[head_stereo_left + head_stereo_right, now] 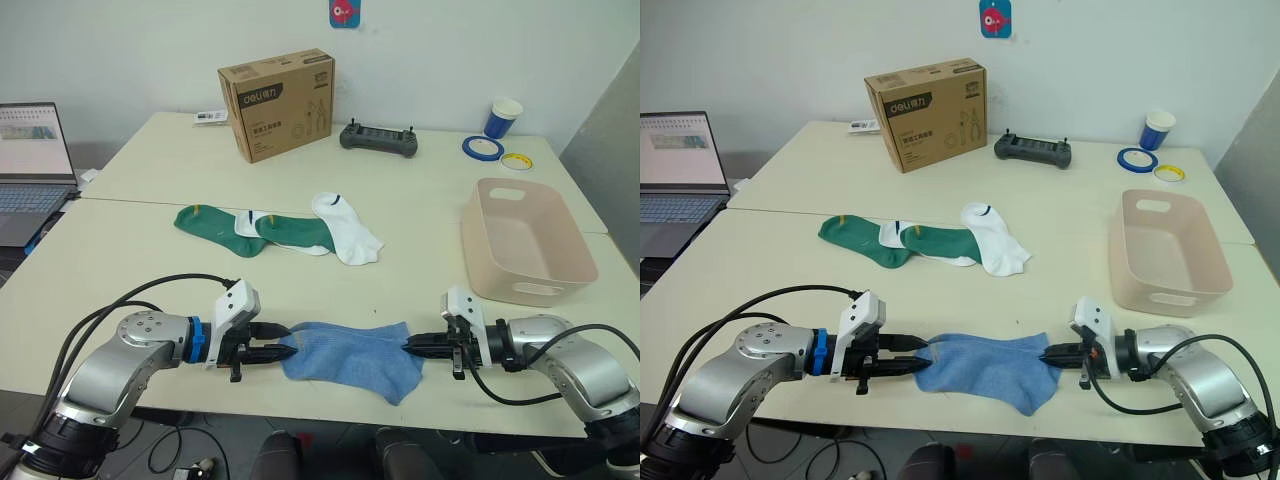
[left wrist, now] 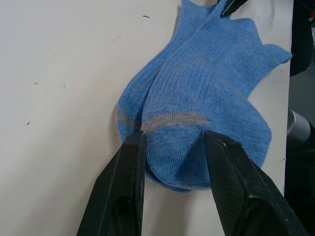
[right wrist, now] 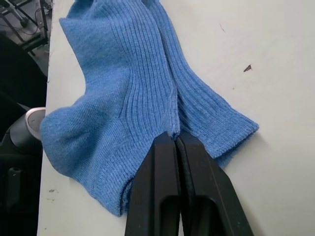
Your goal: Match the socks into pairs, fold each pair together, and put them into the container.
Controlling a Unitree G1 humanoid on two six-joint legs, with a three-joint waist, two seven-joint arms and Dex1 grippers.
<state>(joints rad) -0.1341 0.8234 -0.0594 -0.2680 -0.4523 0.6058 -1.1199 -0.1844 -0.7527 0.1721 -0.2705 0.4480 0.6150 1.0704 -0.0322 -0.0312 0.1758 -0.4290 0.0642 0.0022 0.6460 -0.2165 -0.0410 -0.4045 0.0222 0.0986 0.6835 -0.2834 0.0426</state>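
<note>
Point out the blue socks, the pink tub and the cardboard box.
blue socks (image 1: 345, 352), left eye view, middle of the fabric.
pink tub (image 1: 478, 262), left eye view, near side wall.
cardboard box (image 1: 288, 115), left eye view, printed front face.

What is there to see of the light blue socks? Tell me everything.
The light blue socks are two ribbed knit ankle socks stacked as a pair, with a grey band near the toe. They lie flat on the table's near edge. The left gripper is open, its fingers straddling the toe end; the right gripper is shut at the cuff end.
</note>
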